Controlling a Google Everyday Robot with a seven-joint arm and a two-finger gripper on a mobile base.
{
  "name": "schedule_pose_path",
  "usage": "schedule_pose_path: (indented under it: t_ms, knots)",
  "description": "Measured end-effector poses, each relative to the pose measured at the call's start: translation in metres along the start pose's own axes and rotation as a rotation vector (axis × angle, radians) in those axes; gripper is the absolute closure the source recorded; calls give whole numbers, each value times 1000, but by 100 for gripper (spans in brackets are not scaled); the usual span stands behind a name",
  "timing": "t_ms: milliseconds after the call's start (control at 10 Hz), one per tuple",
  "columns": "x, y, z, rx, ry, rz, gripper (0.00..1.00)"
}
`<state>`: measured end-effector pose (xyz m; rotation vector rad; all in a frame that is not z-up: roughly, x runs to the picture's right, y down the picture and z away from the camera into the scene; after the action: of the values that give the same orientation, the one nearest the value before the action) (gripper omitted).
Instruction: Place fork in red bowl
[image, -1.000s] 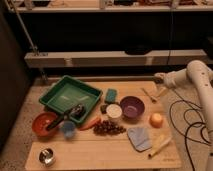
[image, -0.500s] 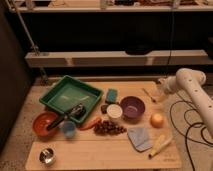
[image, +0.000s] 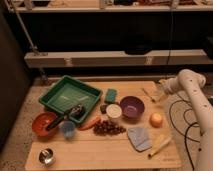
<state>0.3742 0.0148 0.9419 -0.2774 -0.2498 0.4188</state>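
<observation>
1. The red bowl (image: 38, 121) stands at the left front of the wooden table (image: 100, 156). The handle end of a black-handled tool (image: 65, 118) rests in it, and the head lies up and right on the green tray (image: 64, 93).
2. A steel cup (image: 47, 156) stands near the front-left corner. A blue cup (image: 67, 129) stands just right of the red bowl.
3. At table centre are a carrot (image: 90, 122), a dark grape cluster (image: 107, 128), a green sponge (image: 110, 95) and a white cup (image: 114, 111).
4. The purple bowl (image: 132, 107) stands right of centre, with a grey-blue cloth (image: 139, 137) in front of it.
5. The fork (image: 148, 94) lies flat on the table near the far right edge, behind the purple bowl and well apart from the red bowl.
6. An orange (image: 156, 119) and a pale-yellow piece (image: 159, 146) lie at the right front.
7. The gripper (image: 161, 90) is just right of the fork, at the table's right edge. Its jaws are spread wide and hold nothing. Contact with the fork cannot be determined.
</observation>
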Motion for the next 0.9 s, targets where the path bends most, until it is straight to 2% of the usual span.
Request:
schedule_pose_path:
  t_ms: [400,900]
  knots:
    - [-13,4,14,-78,-59,67,20]
    - [-19,21,26,-134,-91,89,20]
